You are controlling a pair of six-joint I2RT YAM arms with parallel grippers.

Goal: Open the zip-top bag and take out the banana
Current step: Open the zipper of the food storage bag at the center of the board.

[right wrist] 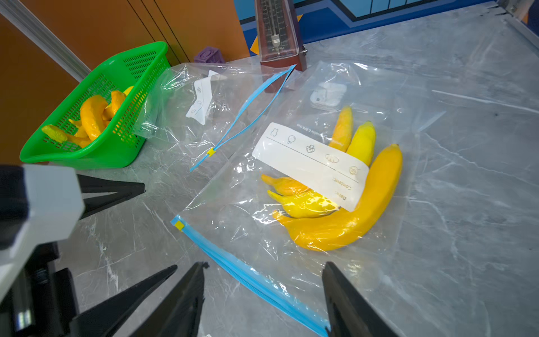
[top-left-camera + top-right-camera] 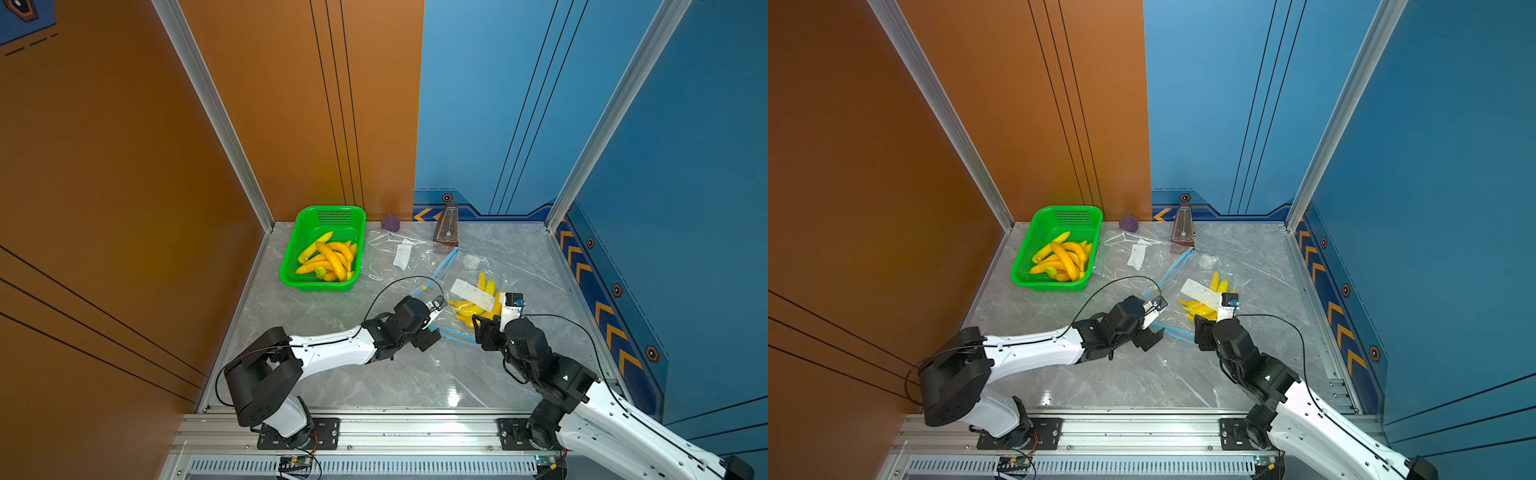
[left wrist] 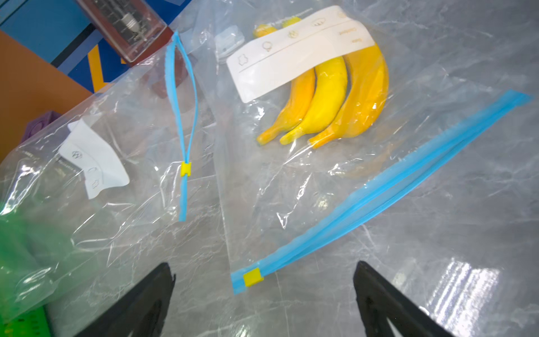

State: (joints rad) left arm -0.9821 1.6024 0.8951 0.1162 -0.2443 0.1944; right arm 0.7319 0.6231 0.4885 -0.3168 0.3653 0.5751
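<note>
Hovering low over the glossy grey marble-patterned tabletop (image 1: pixel 466 204), the left gripper (image 3: pixel 264 263) has its black wedge-shaped fingers spread wide with nothing between them but table and the bag's corner, and the right gripper (image 1: pixel 264 263) likewise stands with its jaws apart, clamping nothing. Just ahead of both lies the zip-top bag (image 1: pixel 233 221) – thin, clear, crinkled plastic lying flat. Its blue zip strip (image 1: pixel 248 277) runs as a straight ribbon along the near edge, with a small square yellow slider (image 1: pixel 179 225) at the end by the left gripper; the strip passes between the right gripper's fingers. The two tracks lie close together, and whether they are sealed I cannot tell. Inside the bag sits the banana bunch (image 1: pixel 350 221), three smooth curved yellow-orange fingers, partly covered by a long white label (image 1: pixel 309 166) printed with small icons. A small rounded white item (image 1: pixel 326 96) lies deeper in the bag (what it is I cannot tell). Beyond, a second clear bag (image 1: pixel 180 116) lies rumpled, its blue zip (image 1: pixel 253 108) bowed open into a loop. Farther left stands a green perforated plastic basket (image 1: pixel 116 151) holding more bananas (image 1: pixel 92 115). Against the back wall sit a purple embossed cube (image 1: pixel 208 55) and a tapering metronome (image 1: pixel 278 32).
</note>
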